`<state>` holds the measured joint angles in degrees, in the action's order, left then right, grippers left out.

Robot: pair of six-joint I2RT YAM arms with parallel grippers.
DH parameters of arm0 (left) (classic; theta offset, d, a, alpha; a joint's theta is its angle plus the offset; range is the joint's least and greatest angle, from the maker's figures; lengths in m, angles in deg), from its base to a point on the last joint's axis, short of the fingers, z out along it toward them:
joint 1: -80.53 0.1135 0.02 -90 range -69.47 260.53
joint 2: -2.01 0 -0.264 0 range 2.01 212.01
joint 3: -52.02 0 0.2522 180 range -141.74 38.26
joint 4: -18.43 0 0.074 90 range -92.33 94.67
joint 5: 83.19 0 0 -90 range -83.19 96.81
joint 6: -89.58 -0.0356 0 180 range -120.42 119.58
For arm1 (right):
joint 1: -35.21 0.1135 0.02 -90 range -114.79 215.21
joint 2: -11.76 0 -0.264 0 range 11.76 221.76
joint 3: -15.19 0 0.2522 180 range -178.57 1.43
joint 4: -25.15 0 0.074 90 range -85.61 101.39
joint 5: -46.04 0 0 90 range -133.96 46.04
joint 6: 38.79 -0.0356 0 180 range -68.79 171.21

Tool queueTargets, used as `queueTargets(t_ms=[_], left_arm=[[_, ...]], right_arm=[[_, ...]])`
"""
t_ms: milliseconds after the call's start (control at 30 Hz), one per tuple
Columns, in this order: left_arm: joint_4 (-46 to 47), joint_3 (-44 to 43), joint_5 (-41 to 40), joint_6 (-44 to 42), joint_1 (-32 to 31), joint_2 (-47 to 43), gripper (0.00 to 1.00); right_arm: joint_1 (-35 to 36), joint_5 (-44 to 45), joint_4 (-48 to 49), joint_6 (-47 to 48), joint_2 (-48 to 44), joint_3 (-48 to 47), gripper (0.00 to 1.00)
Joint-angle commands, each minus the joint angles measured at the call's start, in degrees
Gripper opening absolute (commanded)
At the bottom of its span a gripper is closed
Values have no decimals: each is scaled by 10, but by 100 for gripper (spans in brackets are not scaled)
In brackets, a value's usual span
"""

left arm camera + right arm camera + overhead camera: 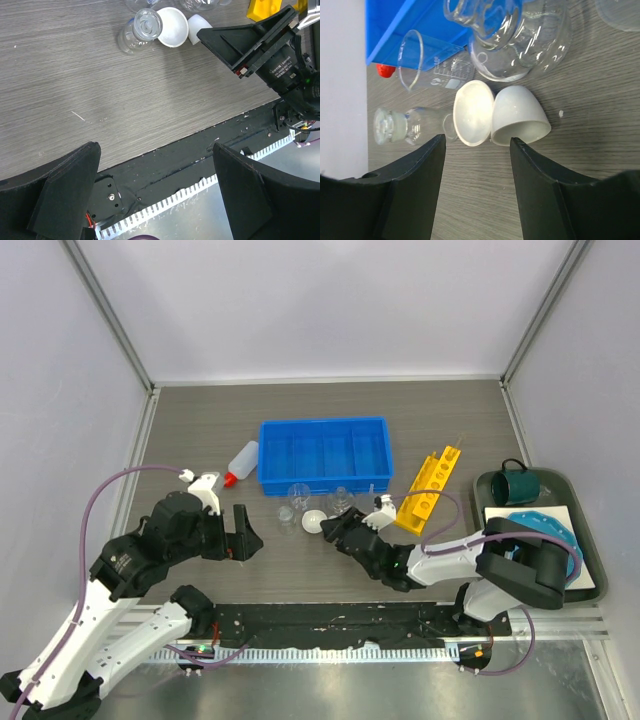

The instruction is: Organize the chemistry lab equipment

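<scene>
Right tool (476, 145), stretched low leftward, jaws apart, faces white dishes (520, 117); left tool (154, 150) gapes wide.

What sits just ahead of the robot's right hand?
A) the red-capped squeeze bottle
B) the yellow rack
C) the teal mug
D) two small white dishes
D: the right wrist view shows the right hand open, with the two small white dishes lying side by side just beyond its fingertips.
</scene>
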<state>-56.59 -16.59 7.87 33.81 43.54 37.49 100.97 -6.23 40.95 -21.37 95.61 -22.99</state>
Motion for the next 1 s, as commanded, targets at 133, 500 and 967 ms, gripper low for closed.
queueTargets(t_ms=[133,500,967], left_arm=[[-4,-13,-5,-13,3,4,100],[-3,-13,-5,-18,3,14,100],[10,-21,-13,-16,3,24,100]], right_arm=[[-15,19,48,-3,45,-26,58],[-30,12,51,12,70,-46,9],[-1,52,-245,81,-74,-114,1]])
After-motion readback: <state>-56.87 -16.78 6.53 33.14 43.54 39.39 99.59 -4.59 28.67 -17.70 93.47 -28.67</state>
